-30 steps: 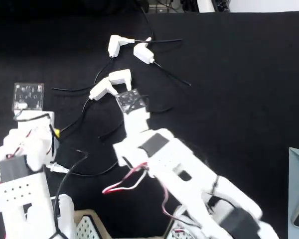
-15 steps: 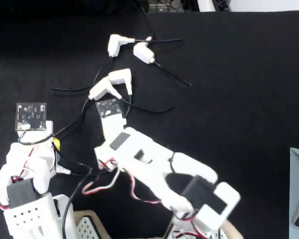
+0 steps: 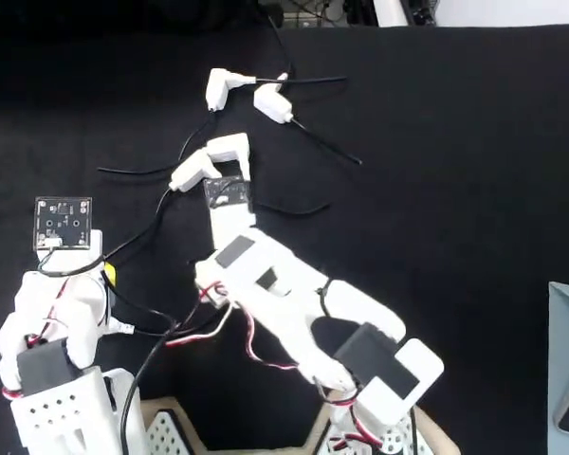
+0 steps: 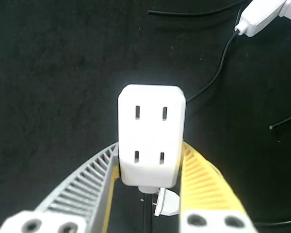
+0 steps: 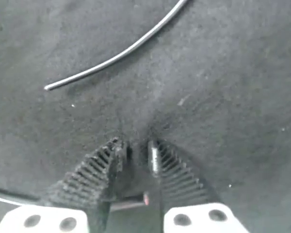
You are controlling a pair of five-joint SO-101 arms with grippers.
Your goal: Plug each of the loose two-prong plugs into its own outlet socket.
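On my left wrist feed the left fingers (image 4: 189, 165), one grey and one yellow, are clamped on either side of a white outlet block (image 4: 152, 131). The block sits between them with its face toward the camera, showing two pairs of slots. Farther out from the block, a white plug (image 4: 262, 14) lies on the black table (image 4: 53, 63). A thin black cable (image 4: 218, 68) runs from that plug back toward the block.

On my right wrist feed the right fingers (image 5: 157, 158) are narrow, drawn almost together with only a thin gap, their tips low over the table. A black wire (image 5: 121, 53) lies on the cloth well apart from them.

From overhead, the left arm (image 3: 52, 322) carries the block at its end. Four loose plugs lie beyond the block and to its right. The first plug (image 3: 192, 171) and second plug (image 3: 229, 147) lie nearest the block, touching each other. The third plug (image 3: 218, 87) and fourth plug (image 3: 273, 102) lie farther off, close together. The right arm (image 3: 284, 294) stretches out to the block's right, its tip well short of the four plugs, touching none of them.
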